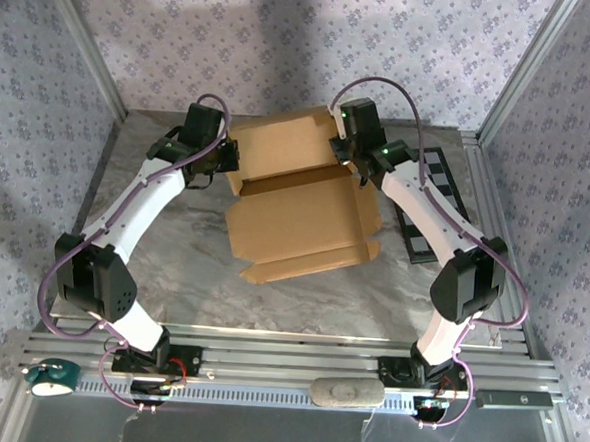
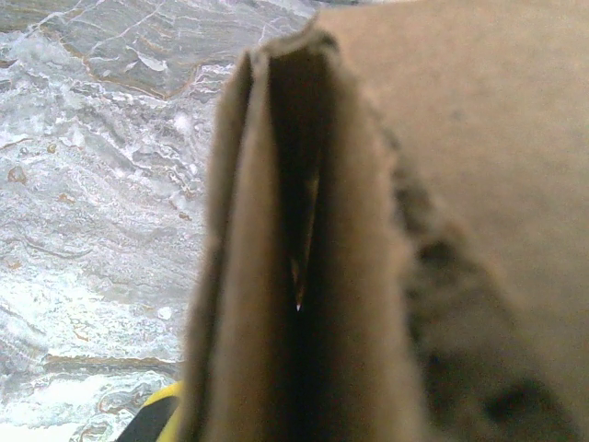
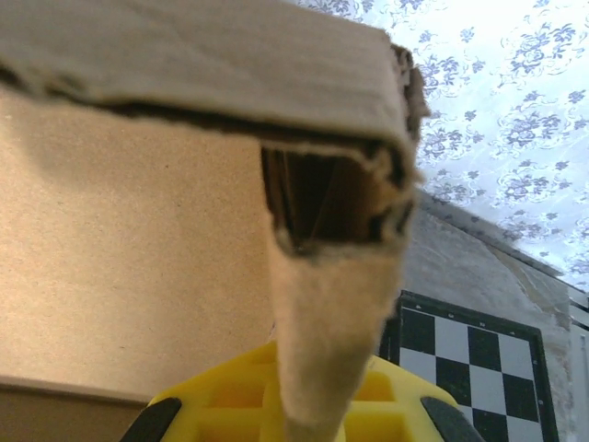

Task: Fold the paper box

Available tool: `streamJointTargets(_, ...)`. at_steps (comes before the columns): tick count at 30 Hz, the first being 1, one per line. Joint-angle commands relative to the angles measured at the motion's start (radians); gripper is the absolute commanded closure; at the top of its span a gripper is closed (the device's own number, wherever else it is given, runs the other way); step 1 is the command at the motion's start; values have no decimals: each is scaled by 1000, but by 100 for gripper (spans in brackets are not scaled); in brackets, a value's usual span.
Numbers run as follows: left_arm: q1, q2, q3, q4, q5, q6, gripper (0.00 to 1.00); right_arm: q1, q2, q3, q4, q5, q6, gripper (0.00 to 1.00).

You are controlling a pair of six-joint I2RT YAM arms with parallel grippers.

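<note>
paper box (image 1: 297,213): tan cardboard, partly folded, near the middle of the marble table (image 1: 172,264). the near flaps are spread toward the arm bases and the far panel stands between the two wrists.
left gripper (image 1: 226,163): at the box's far-left side. the jaws are closed down to a sliver and pinch the doubled cardboard wall.
left wrist view: the folded wall edge runs upright through the middle of the frame. its layers are pressed close with a thin dark slit between them. a yellow gripper part sits just beside its lower end, with marble to the left.
right gripper (image 1: 345,152): at the box's far-right corner. the jaws are closed tight on a narrow cardboard tab.
right wrist view: the tab hangs from under a folded top edge. it passes down between the two dark fingertips (image 3: 152,419), across the yellow pad.
checkerboard (image 1: 438,205): flat on the table, just right of the box. whether it touches the box cannot be told.
</note>
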Motion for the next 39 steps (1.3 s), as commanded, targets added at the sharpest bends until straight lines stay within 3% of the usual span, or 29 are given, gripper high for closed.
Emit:
streamJointTargets(1,-4,-23,40,0,18,2,100,-4,19,31,-9,99,-37,100)
streamJointTargets(9,-6,-27,38,2,15,-3,100,20,54,63,-38,245,-96,100)
streamJointTargets(29,-11,-21,47,1,21,-9,100,72,52,8,53,369,-200,100)
streamJointTargets(34,-11,-22,46,4,23,-13,100,59,32,15,7,244,-147,100)
streamJointTargets(35,-10,-22,45,3,25,-16,100,49,21,14,-9,173,-125,96)
streamJointTargets(39,-7,-16,50,-1,28,-19,100,-21,-54,-13,-26,-155,-49,64)
